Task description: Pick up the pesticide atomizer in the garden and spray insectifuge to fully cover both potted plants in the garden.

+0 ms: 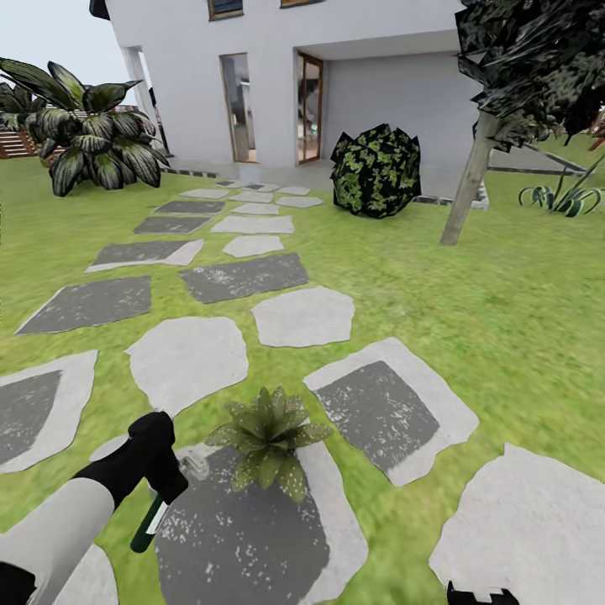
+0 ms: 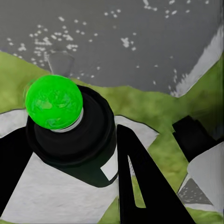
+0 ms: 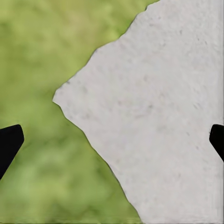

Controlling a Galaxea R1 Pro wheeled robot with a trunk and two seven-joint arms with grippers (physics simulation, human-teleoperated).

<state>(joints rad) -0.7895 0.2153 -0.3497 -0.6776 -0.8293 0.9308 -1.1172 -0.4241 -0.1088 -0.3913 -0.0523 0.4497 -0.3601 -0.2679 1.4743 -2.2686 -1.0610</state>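
The left gripper [image 1: 156, 496] clamps the slim dark green pesticide atomizer [image 1: 148, 523], apparently aimed at the low speckled potted plant [image 1: 269, 439] on a grey stepping stone [image 1: 252, 538]; the right gripper [image 3: 112, 140] hangs with fingers spread above lawn [image 3: 42, 70].

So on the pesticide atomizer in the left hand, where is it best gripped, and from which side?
Best around the slim cylindrical body, fingers closing across its width from the side, leaving the nozzle end free. That is roughly what the pictures show: the left hand clamps the pesticide atomizer partway along, its dark green lower end sticking out below, beside the potted plant. In the left wrist view its bright green tip sits unobstructed.
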